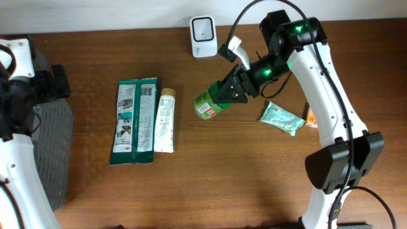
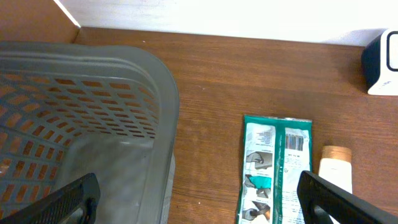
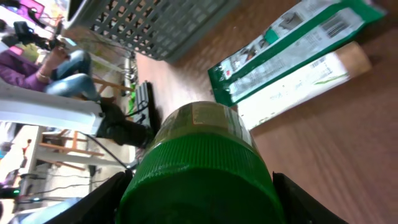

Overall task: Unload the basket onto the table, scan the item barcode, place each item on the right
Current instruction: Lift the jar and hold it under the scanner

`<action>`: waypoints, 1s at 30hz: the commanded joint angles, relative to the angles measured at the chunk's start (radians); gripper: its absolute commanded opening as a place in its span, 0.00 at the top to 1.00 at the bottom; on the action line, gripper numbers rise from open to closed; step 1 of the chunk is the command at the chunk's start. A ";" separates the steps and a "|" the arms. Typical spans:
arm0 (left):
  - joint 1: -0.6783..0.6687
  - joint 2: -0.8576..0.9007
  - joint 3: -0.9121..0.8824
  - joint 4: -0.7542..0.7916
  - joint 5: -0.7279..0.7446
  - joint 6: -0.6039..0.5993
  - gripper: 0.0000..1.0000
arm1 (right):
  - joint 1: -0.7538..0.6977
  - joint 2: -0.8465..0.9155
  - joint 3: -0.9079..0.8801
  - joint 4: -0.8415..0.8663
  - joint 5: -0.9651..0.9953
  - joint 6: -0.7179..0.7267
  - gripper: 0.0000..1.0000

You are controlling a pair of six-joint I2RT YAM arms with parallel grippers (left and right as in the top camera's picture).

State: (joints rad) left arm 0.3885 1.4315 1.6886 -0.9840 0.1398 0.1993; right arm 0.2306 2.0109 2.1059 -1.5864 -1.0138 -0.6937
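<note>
One jar (image 1: 206,105) in right claw (image 1: 227,93) — one tube (image 1: 165,121), one scanner (image 1: 203,28).

A gray basket and some things on a brown table.
The gray basket (image 2: 93,68) with little holes fills the left side. On the table (image 2: 249,68), to its right, lies a flat green and white packet (image 2: 273,168). A pale tube (image 2: 336,171) with a tan cap lies just beside it. A white box (image 2: 382,62) stands at the far right edge. The left gripper (image 2: 202,202) is spread wide, its black fingertips (image 2: 62,202) in the bottom corners.
</note>
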 commanded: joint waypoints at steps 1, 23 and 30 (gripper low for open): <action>0.005 0.000 0.003 0.001 0.010 0.016 0.01 | 0.031 -0.026 0.020 0.103 0.129 0.144 0.41; 0.005 0.000 0.003 0.001 0.011 0.016 0.01 | 0.234 0.250 0.019 1.247 1.240 -0.029 0.50; 0.005 0.000 0.003 0.001 0.010 0.016 0.01 | 0.218 0.382 0.018 1.544 1.277 -0.354 0.49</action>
State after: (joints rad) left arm 0.3885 1.4315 1.6886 -0.9840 0.1402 0.1993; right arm 0.4606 2.3550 2.1056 -0.1013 0.2195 -0.8822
